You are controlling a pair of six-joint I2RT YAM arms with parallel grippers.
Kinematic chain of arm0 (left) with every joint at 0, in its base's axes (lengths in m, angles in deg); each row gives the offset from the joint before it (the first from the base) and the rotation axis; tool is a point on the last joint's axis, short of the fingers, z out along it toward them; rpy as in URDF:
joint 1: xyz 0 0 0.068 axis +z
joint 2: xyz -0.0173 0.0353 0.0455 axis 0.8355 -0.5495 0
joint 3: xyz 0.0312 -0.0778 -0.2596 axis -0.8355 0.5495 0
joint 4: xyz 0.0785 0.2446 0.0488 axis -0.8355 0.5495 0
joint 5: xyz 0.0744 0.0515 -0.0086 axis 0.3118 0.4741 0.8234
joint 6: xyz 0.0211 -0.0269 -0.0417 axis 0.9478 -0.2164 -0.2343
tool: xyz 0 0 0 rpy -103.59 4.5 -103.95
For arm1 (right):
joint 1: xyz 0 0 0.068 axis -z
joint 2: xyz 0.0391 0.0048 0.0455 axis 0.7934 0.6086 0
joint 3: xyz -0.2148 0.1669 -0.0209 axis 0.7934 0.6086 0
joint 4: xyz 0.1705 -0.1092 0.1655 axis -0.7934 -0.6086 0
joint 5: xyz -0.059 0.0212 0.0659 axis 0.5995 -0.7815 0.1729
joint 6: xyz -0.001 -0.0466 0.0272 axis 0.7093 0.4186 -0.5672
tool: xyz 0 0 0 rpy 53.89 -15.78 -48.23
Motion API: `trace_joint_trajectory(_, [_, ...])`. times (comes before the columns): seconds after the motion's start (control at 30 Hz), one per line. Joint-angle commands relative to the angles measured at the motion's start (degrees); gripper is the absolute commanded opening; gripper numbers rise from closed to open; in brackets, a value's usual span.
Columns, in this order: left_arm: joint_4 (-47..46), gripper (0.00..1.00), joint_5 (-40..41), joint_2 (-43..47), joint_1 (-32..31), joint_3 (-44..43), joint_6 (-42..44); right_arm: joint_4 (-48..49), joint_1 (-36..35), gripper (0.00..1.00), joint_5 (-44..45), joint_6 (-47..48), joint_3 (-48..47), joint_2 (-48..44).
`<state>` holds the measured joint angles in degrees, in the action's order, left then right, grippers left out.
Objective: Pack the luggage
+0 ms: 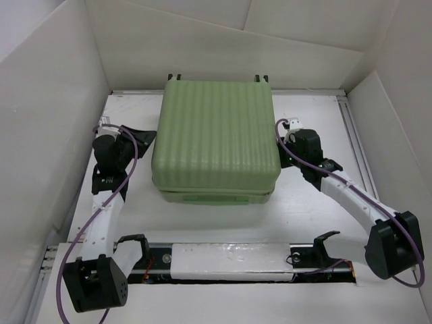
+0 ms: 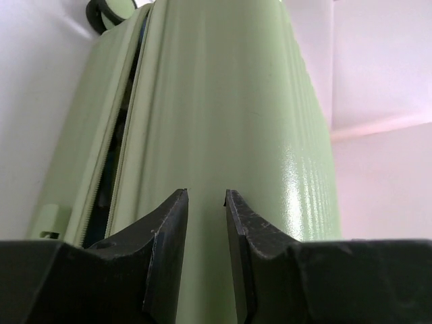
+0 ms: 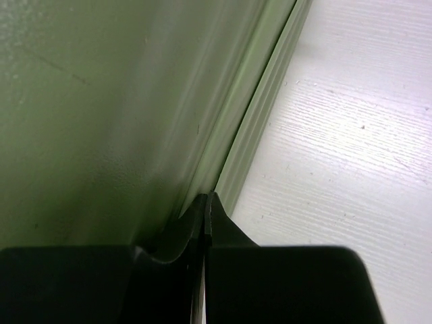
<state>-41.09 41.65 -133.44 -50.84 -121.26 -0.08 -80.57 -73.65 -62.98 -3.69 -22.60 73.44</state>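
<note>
The pale green ribbed luggage [image 1: 216, 135] lies flat in the middle of the white table, its lid down on the lower shell; caster wheels [image 1: 174, 78] show at its far edge. My left gripper [image 1: 146, 139] is at its left side, open by a narrow gap and empty. In the left wrist view the left gripper [image 2: 206, 196] faces the luggage's ribbed shell [image 2: 223, 108], with a dark slit along the seam [image 2: 111, 169] to the left. My right gripper [image 1: 283, 150] is at the right side. In the right wrist view it [image 3: 208, 197] is shut and empty, tips at the luggage's seam edge [image 3: 260, 115].
White walls enclose the table [image 1: 310, 216] on the left, back and right. A metal rail [image 1: 229, 260] runs along the near edge between the arm bases. Another rail [image 1: 356, 142] runs along the table's right side.
</note>
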Motion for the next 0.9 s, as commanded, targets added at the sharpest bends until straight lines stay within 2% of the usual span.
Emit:
trace_joint_trajectory(0.0, [-3.1,0.27,-18.1,0.5,-4.6,-3.1,-3.4,11.6,-4.3,0.00,-15.9,-5.0,-5.2,-1.4])
trace_joint_trajectory(0.1, [0.6,0.27,-13.2,1.2,-4.6,-3.9,0.5,11.6,-3.6,0.00,-12.9,-5.6,-4.3,-3.0])
trace_joint_trajectory(0.17, [-1.4,0.28,-13.2,0.9,-4.6,-4.0,0.5,11.6,-2.8,0.02,-12.9,-6.1,-3.6,-3.7])
trace_joint_trajectory(0.37, [-9.2,0.28,-11.5,-8.9,-4.6,-2.7,-0.1,10.6,-2.8,0.05,-9.0,-6.1,-1.5,-3.1])
trace_joint_trajectory(0.43, [-10.5,0.27,-9.8,-9.6,-4.6,-2.1,-0.1,10.6,-2.2,0.08,-9.0,-6.1,-0.7,-2.5])
trace_joint_trajectory(0.47, [-10.5,0.27,-8.9,-10.1,-4.6,-1.6,-0.1,10.6,-2.2,0.10,-9.0,-6.1,0.0,-2.5])
trace_joint_trajectory(0.53, [-10.0,0.27,-6.3,-10.1,-4.6,-1.6,1.6,10.6,-2.2,0.23,-8.4,-5.5,0.8,-2.5])
trace_joint_trajectory(0.63, [-8.6,0.27,-5.0,-10.1,-4.6,-1.6,3.0,9.0,-2.2,0.36,-5.7,-4.9,2.2,-5.5])
trace_joint_trajectory(0.77, [-5.3,0.39,-3.2,-7.4,-4.6,-2.6,4.9,3.0,-1.7,0.43,0.5,-3.7,1.7,-12.4])
trace_joint_trajectory(0.87, [0.4,0.57,0.7,-2.9,-2.3,-5.7,8.5,-5.0,-1.7,0.44,7.7,-3.7,-0.1,-19.3])
